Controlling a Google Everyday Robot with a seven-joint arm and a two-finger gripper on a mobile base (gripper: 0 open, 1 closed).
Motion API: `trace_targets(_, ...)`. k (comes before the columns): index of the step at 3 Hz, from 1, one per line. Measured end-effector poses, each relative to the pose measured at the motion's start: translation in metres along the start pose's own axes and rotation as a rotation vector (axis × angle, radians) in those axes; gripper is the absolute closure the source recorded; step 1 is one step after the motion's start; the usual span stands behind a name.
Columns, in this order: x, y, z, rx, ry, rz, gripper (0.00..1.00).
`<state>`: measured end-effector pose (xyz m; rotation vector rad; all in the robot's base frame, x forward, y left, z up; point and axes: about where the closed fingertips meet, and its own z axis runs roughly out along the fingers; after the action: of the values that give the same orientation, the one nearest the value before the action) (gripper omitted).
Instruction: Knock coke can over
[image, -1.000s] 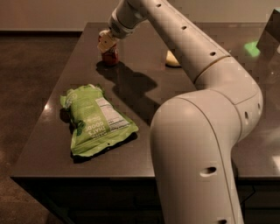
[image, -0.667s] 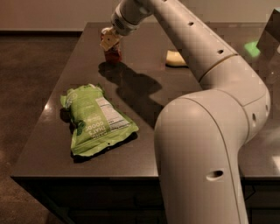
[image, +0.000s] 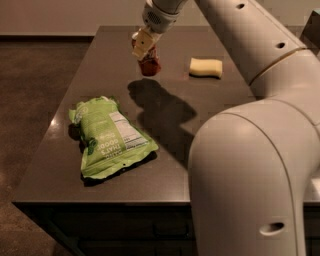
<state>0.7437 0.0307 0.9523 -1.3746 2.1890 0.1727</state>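
Above far tabletop (image: 100, 65), gripper (image: 142, 44) was holding coke can (image: 149, 65).
I judged the can light, rigid, slick; push high on its side.

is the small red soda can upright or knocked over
Not lying flat: the small red soda can hangs above the grey table in the gripper, which hides its top. Any lean: cannot tell.

1. The gripper (image: 143, 44), top centre of the frame just over the coke can (image: 149, 65), looks like pale matt plastic.
2. The can is red with a slight sheen.
3. The arm (image: 250, 150) has smooth off-white plastic shells.
4. The green bag (image: 111, 137) is crinkled, glossy film.
5. The sponge (image: 205, 67) is matt foam.
6. The table (image: 100, 65) has a smooth, dull grey top.
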Motion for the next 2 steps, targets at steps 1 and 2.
trace_targets(1, 0.034, 0.004, -0.019, 0.011, 0.124, -0.017, 1.0)
trace_targets(2, 0.064, 0.005, -0.027, 0.018, 0.232, -0.022, 1.0)
